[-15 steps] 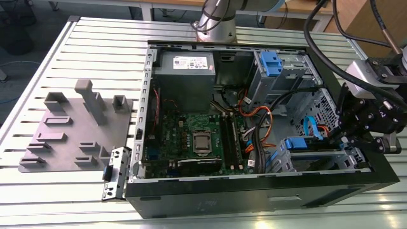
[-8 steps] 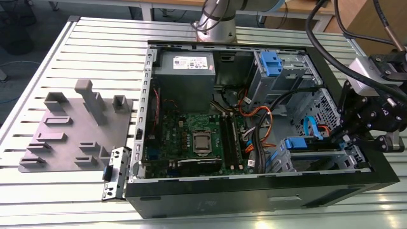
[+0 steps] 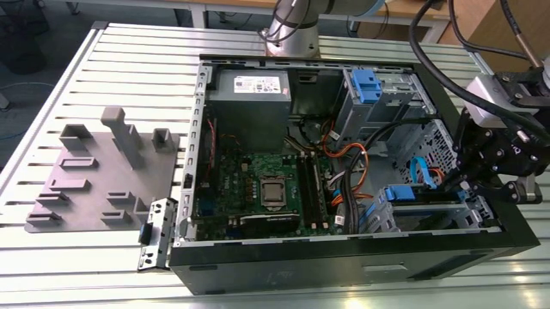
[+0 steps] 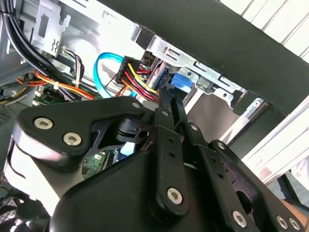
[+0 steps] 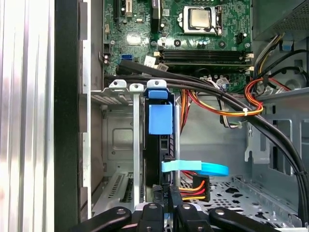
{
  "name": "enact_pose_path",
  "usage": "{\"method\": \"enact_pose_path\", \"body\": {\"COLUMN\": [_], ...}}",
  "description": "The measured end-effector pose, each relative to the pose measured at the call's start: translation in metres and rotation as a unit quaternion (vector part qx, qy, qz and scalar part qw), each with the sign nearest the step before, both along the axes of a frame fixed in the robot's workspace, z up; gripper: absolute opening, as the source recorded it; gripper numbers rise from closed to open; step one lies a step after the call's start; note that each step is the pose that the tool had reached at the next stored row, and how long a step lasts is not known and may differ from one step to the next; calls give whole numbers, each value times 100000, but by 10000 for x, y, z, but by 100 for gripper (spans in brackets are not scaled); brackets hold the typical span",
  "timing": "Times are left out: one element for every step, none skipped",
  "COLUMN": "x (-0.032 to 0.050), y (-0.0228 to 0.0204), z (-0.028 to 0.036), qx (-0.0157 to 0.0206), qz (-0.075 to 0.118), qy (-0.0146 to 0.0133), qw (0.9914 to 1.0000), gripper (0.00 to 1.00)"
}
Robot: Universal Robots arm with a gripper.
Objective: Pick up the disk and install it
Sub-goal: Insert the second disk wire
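Open computer case beside grey fixture plate on slatted table.

Disk sits edge-on in its bay, so only a dark sliver and the blue rail tab show; label hidden. Claw is cut off by the first wrist view's edge, tips too close together to tell if there's a gap. In the second wrist view the claw's linkage blocks most of the case interior. Exterior view: arm runs off the frame edge.
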State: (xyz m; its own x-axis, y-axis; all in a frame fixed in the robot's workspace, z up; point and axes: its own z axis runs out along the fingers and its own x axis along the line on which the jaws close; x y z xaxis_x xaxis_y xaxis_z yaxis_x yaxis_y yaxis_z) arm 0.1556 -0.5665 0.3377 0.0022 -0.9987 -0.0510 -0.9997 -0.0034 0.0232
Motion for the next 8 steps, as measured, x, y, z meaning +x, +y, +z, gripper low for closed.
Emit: {"method": "enact_pose_path", "body": {"x": [-11, -20, -24, -24, -25, -27, -31, -33], "y": [2, 6, 22, 33, 44, 53, 55, 55], "z": [-2, -2, -3, -4, -5, -5, -6, -7], "qx": [6, 5, -7, -4, -8, -27, -42, -51], "qz": [0, -2, 1, 1, -1, 4, -1, 0], "qy": [-24, -41, -48, -52, -51, -52, -58, -71], "qw": [100000, 100000, 100000, 100000, 100000, 100000, 100000, 100000], "gripper": [17, 17, 17, 17, 17, 17, 17, 17]}}
